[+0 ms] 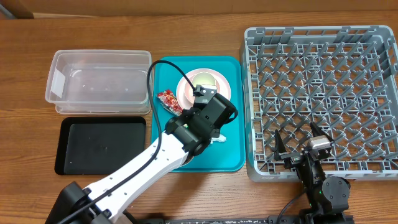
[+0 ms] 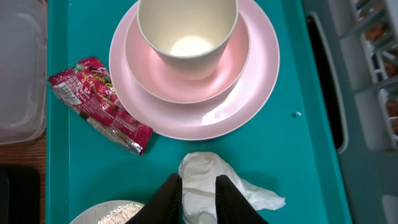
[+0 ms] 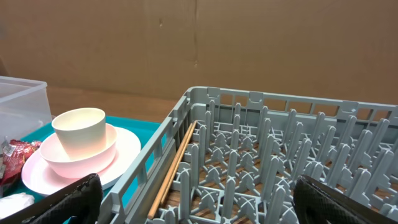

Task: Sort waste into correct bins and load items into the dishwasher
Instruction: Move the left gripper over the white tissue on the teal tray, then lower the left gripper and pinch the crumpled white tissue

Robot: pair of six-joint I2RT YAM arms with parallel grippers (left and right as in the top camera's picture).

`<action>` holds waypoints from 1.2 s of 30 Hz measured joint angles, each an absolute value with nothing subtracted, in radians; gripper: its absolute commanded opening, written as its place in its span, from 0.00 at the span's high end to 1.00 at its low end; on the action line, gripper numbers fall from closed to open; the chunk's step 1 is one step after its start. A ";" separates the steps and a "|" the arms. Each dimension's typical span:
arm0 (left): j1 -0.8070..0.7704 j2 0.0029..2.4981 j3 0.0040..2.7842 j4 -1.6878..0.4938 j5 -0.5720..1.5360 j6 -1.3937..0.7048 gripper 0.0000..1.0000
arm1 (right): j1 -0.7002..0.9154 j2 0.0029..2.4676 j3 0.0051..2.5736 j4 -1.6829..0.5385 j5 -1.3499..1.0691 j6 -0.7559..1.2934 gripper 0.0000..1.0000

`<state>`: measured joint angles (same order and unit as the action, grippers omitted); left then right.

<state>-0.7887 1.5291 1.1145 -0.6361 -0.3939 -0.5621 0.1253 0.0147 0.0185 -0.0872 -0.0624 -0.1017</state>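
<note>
Crumpled white tissue (image 2: 200, 171) on a teal tray (image 2: 298, 155), well below the left end effector (image 2: 199, 190).
Its narrowly parted fingers (image 2: 165, 199) are above the tissue; they grip nothing. Beside it lie a red wrapper (image 2: 99, 102) and a pink plate (image 2: 249, 93) holding a cream cup in a pink bowl (image 2: 186, 31). The right end effector (image 3: 199, 196) gapes wide above the grey dish rack (image 1: 323, 93).

Print on red snack wrapper (image 2: 99, 102) too blurred to read; no legible text.

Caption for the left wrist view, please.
Left pincer hovering above a tissue on the teal tray, beside a red wrapper and a cup stacked on a pink plate.
</note>
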 measured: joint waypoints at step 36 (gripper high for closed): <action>-0.789 1.624 1.114 -0.629 -0.302 -0.520 0.24 | 0.125 0.015 0.019 -0.087 -0.062 -0.102 0.00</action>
<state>-0.7887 1.6238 1.1145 -0.6292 -0.3019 -0.5198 0.1253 0.0147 0.0185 -0.0868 -0.0620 -0.1017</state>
